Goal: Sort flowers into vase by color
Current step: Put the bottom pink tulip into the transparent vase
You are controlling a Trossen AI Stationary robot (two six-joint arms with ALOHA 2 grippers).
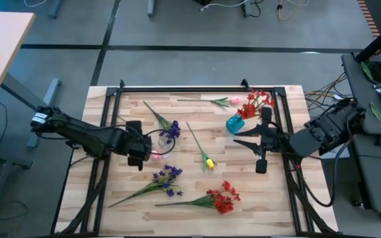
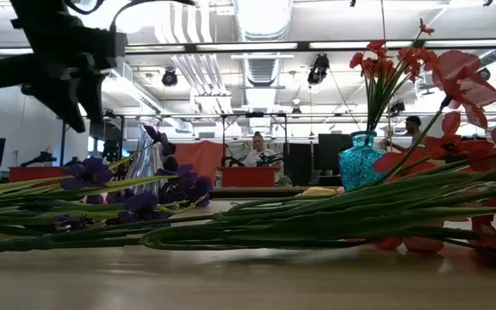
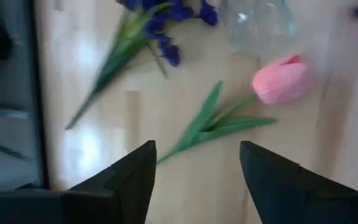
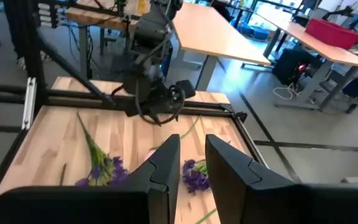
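Observation:
My left gripper [image 1: 139,157] [image 3: 197,149] is open and hovers over a pink tulip [image 1: 155,157] [image 3: 279,81] that lies flat on the table beside a clear vase [image 1: 163,139]. Its fingers stand on either side of the tulip's stem [image 3: 210,121] without touching it. The clear vase is empty. A blue vase [image 1: 235,123] [image 2: 360,164] holds red sprays [image 1: 256,102]. My right gripper [image 1: 243,137] [image 4: 193,140] hangs open and empty just near of the blue vase. A yellow tulip [image 1: 208,162], two purple sprays [image 1: 166,177] and a red spray [image 1: 222,197] lie on the table.
Another pink tulip [image 1: 222,101] lies near the table's far edge. A black frame [image 1: 177,88] runs around the tabletop. Bare wood shows at the near right corner [image 1: 270,205]. In the low view a person [image 2: 257,151] sits at a desk far behind the table.

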